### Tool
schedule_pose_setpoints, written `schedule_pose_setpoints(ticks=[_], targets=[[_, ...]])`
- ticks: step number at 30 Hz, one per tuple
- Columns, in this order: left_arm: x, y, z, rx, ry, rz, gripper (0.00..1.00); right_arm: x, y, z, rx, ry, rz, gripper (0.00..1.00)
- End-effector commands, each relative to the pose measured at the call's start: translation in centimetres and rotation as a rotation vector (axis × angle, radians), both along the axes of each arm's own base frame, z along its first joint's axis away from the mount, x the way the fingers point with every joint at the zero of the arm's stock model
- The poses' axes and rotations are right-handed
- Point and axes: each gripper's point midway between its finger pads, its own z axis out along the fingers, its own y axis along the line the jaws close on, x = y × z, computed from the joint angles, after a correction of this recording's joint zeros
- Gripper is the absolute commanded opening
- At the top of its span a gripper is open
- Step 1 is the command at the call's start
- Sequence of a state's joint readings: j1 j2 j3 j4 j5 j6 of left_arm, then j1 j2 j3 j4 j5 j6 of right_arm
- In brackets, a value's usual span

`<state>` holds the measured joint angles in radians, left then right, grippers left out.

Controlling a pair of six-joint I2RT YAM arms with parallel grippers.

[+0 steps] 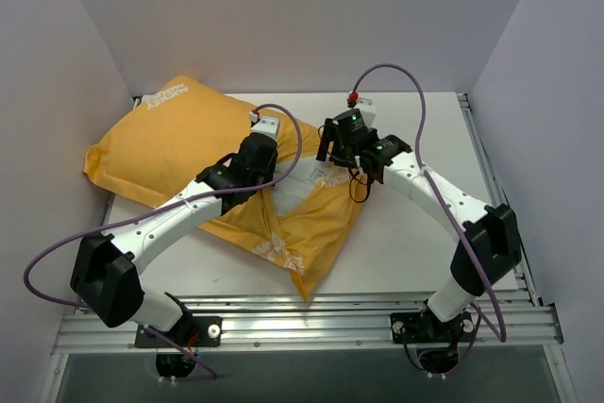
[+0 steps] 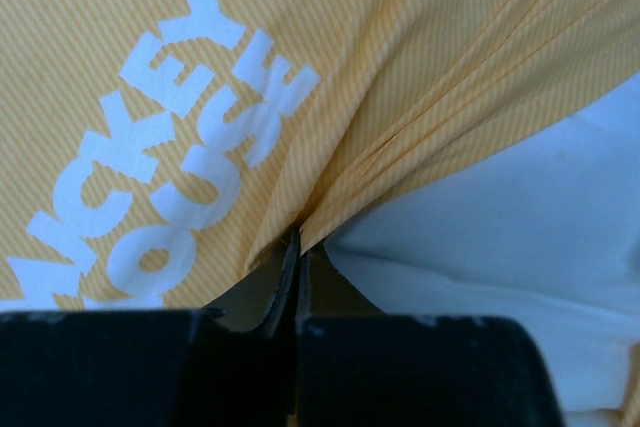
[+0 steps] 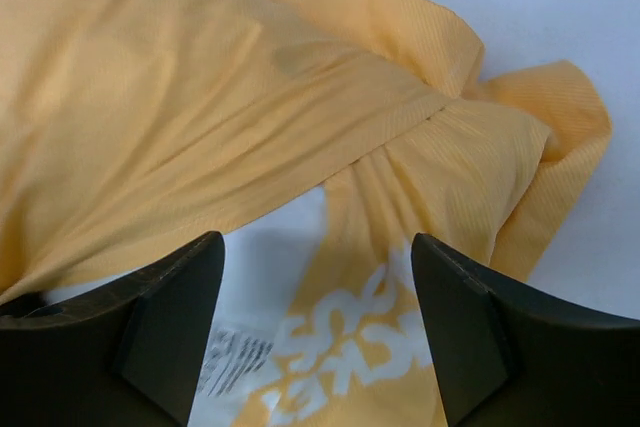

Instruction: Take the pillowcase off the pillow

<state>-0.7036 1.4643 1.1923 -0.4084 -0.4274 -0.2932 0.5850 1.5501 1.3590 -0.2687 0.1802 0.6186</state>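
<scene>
pillowcase (image 2: 450,67): thin orange-yellow woven cloth, fine pinstripe rib, matt, creases soft. lettering (image 2: 170,147): flat white print, no sheen. pillow (image 2: 500,217): white cloth, smoother, matt. right gripper (image 3: 318,239): fingers (image 3: 170,327) black plastic, matt, slightly grainy, edges worn pale. left gripper (image 2: 298,247): fingers (image 2: 288,287) same black; thin tips look rubbery, maybe, too close and dark to say. arm links (image 1: 170,219): smooth white plastic shells, satin; joints black plastic. cables (image 1: 387,66): purple sheath, smooth, slight gloss. table (image 1: 406,252): white, smooth, matt. front rail (image 1: 311,323): bare aluminium extrusion, dull metallic shine. walls (image 1: 283,16): plain pale panels, matt.
</scene>
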Motion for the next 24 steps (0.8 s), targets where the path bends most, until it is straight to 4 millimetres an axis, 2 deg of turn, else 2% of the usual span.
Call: schedule_pose_setpoints(ticks=[1, 2, 4, 5, 6, 8, 9, 10, 12, 14, 15, 16, 17, 18, 19, 20, 21, 24], targets=[[-2.1, 2.4, -2.8, 0.067, 0.098, 0.049, 0.02, 0.0, -2.9, -4.8, -0.167, 0.106, -0.061, 0.71], [-2.2, 2.8, -3.0, 0.061, 0.105, 0.066, 0.02, -1.0, -4.3, -6.9, -0.199, 0.148, -0.075, 0.71], [-2.5, 3.9, -3.7, 0.067, 0.127, 0.095, 0.02, -1.3, -7.0, -9.0, -0.175, 0.191, -0.128, 0.68], [-2.6, 4.1, -3.9, 0.062, 0.133, 0.104, 0.02, -2.9, -9.1, -11.1, -0.192, 0.236, -0.157, 0.63], [-2.8, 4.2, -4.1, 0.060, 0.141, 0.107, 0.02, -2.9, -11.6, -11.9, -0.203, 0.245, -0.221, 0.59], [-3.2, 4.5, -4.7, 0.051, 0.156, 0.115, 0.02, -4.0, -14.5, -13.3, -0.216, 0.274, -0.280, 0.49], [-3.3, 4.5, -4.9, 0.050, 0.163, 0.116, 0.02, -5.3, -15.8, -15.4, -0.217, 0.312, -0.298, 0.47], [-3.5, 4.7, -5.2, 0.050, 0.173, 0.119, 0.02, -5.7, -17.2, -16.5, -0.161, 0.347, -0.326, 0.44], [-3.7, 4.9, -5.5, 0.046, 0.185, 0.129, 0.02, -6.8, -17.8, -18.8, -0.097, 0.380, -0.328, 0.38], [-3.8, 5.1, -5.5, 0.045, 0.188, 0.135, 0.02, -7.0, -16.3, -19.8, -0.017, 0.407, -0.253, 0.28], [-3.8, 5.1, -5.5, 0.041, 0.187, 0.131, 0.02, -5.7, -15.1, -19.5, 0.036, 0.354, -0.204, 0.25], [-3.8, 4.9, -5.2, 0.035, 0.186, 0.124, 0.02, -6.2, -12.8, -19.6, 0.131, 0.366, -0.100, 0.21], [-3.6, 4.6, -4.9, 0.020, 0.179, 0.108, 0.02, -6.0, -11.6, -19.4, 0.180, 0.351, -0.042, 0.11], [-3.6, 4.3, -4.6, 0.011, 0.174, 0.098, 0.02, -4.6, -10.1, -18.2, 0.243, 0.268, 0.030, 0.07], [-3.5, 4.0, -4.1, -0.002, 0.162, 0.081, 0.02, -4.7, -8.9, -17.7, 0.303, 0.244, 0.089, 0.06], [-3.3, 3.3, -3.5, -0.022, 0.148, 0.046, 0.02, -5.1, -6.8, -16.1, 0.396, 0.217, 0.191, 0.01], [-3.2, 2.9, -2.8, -0.038, 0.133, 0.025, 0.05, -4.0, -5.7, -13.9, 0.463, 0.124, 0.244, 0.00], [-2.6, 1.5, -0.5, -0.079, 0.080, -0.050, 0.19, -4.1, -3.3, -9.3, 0.562, -0.003, 0.392, 0.00]])
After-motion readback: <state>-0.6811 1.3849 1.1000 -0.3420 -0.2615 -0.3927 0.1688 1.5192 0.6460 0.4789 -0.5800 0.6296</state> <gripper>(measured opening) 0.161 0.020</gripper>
